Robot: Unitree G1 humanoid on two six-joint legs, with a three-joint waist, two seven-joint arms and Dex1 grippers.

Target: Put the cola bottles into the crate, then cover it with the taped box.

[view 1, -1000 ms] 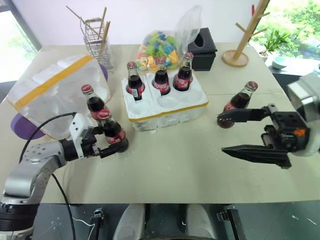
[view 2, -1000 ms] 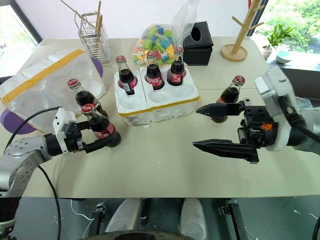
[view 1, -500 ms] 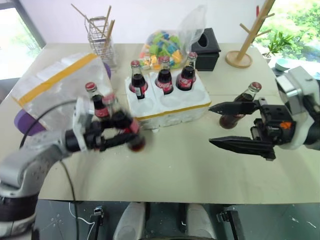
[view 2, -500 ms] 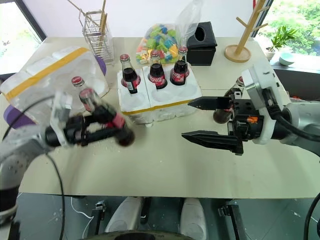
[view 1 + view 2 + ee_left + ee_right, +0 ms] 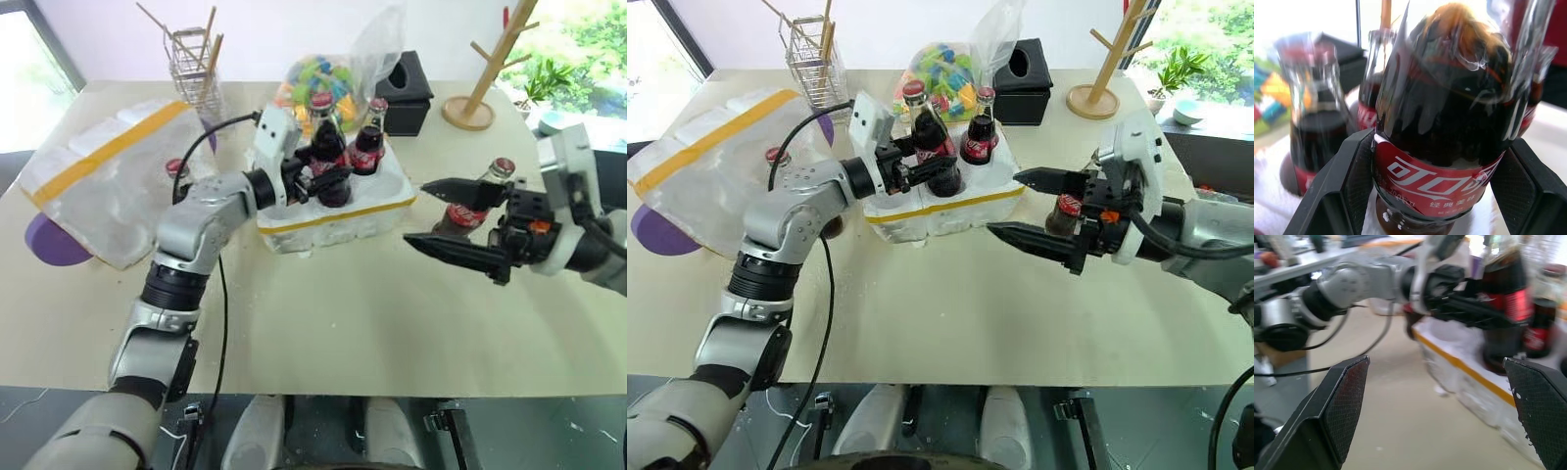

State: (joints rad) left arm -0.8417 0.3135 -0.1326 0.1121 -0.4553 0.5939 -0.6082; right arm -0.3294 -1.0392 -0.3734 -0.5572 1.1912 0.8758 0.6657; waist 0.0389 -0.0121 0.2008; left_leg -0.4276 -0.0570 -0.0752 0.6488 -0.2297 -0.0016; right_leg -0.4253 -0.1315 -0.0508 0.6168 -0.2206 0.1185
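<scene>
My left gripper (image 5: 328, 178) is shut on a cola bottle (image 5: 326, 147) with a red cap. It holds the bottle upright over the front row of the crate (image 5: 338, 217), a low white foam tray with a yellow stripe. The left wrist view shows the held bottle (image 5: 1442, 147) between both fingers, with three more bottles behind it in the crate. One of them (image 5: 367, 147) stands at the crate's back right. Another bottle (image 5: 177, 172) stands beside the taped box (image 5: 103, 176). My right gripper (image 5: 453, 220) is open and empty, and a bottle (image 5: 482, 196) stands on the table just behind it.
Along the far edge stand a wire rack with sticks (image 5: 191, 64), a bag of coloured blocks (image 5: 323, 78), a black tissue box (image 5: 404, 93) and a wooden mug tree (image 5: 480, 83). A purple plate (image 5: 47, 240) lies under the taped box.
My left gripper lifted its bottle from the table beside the taped box and carried it right and away to the crate. The right gripper edged left, still open.
</scene>
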